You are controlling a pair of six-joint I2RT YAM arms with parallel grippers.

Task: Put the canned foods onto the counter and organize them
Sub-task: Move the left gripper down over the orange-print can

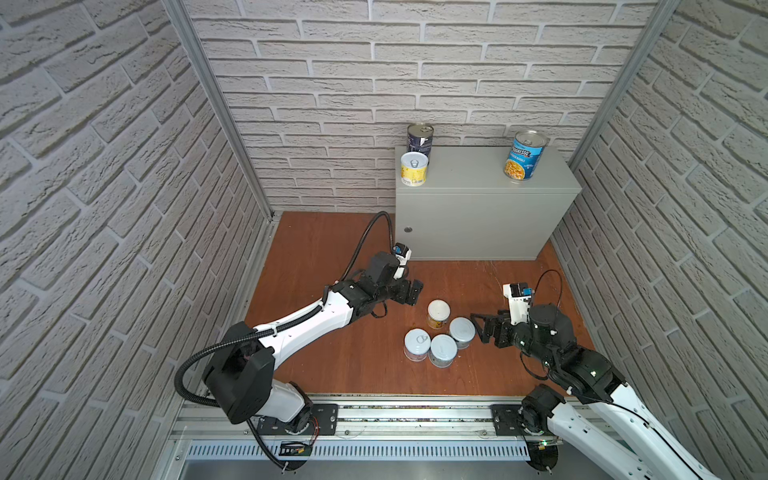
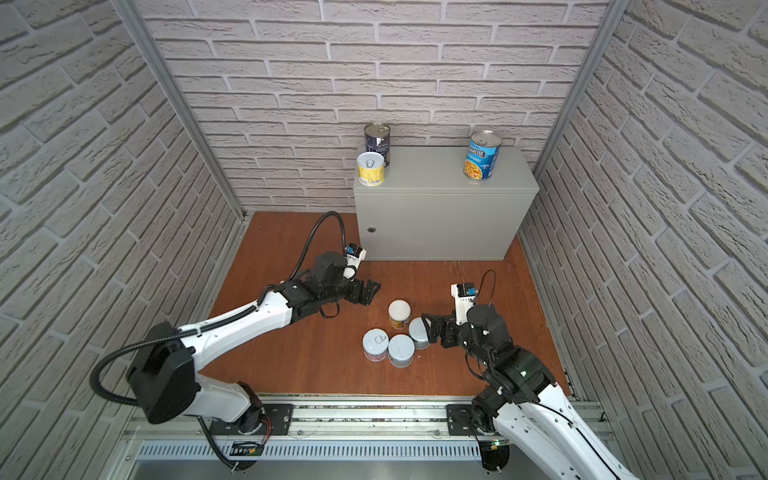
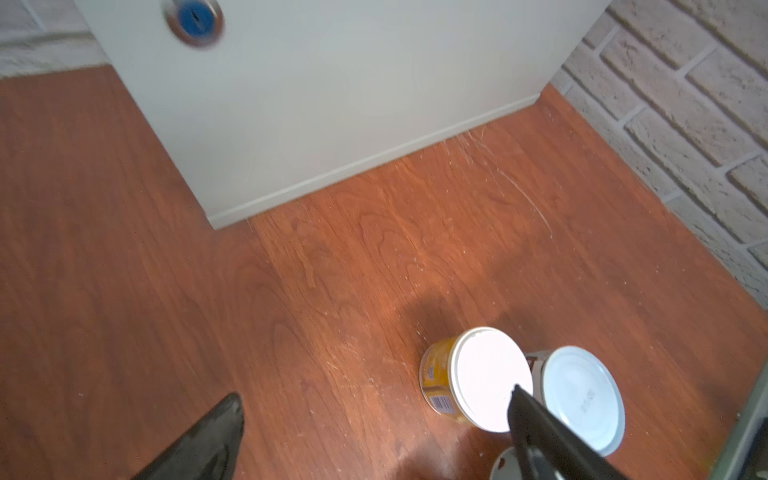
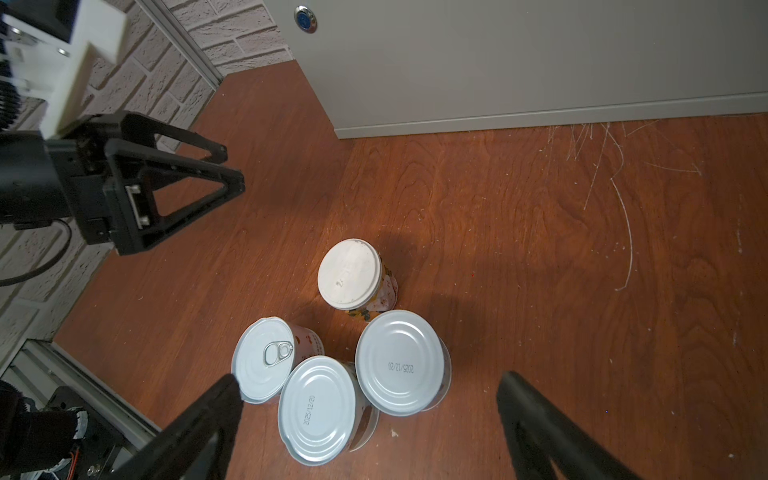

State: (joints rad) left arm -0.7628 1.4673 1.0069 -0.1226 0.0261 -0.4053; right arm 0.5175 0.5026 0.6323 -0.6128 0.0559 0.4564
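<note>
Three cans stand on the grey counter (image 1: 469, 166): a dark navy can (image 1: 419, 139) at its back left corner, a short yellow can (image 1: 414, 168) in front of it, and a blue Progresso can (image 1: 524, 156) at the right. Several short cans cluster on the wooden floor: a white-lidded yellow can (image 1: 439, 314) (image 3: 440, 374) and three silver-topped cans (image 4: 401, 361). My left gripper (image 1: 411, 293) (image 3: 376, 394) hovers open just left of the white-lidded can, empty. My right gripper (image 1: 478, 328) (image 4: 370, 379) is open beside the rightmost silver can, holding nothing.
The counter's front carries a round lock (image 1: 408, 229). Brick walls enclose the floor (image 1: 332, 257) on three sides, and a metal rail (image 1: 395, 415) runs along the near edge. The counter's top shows bare surface between the yellow can and the Progresso can.
</note>
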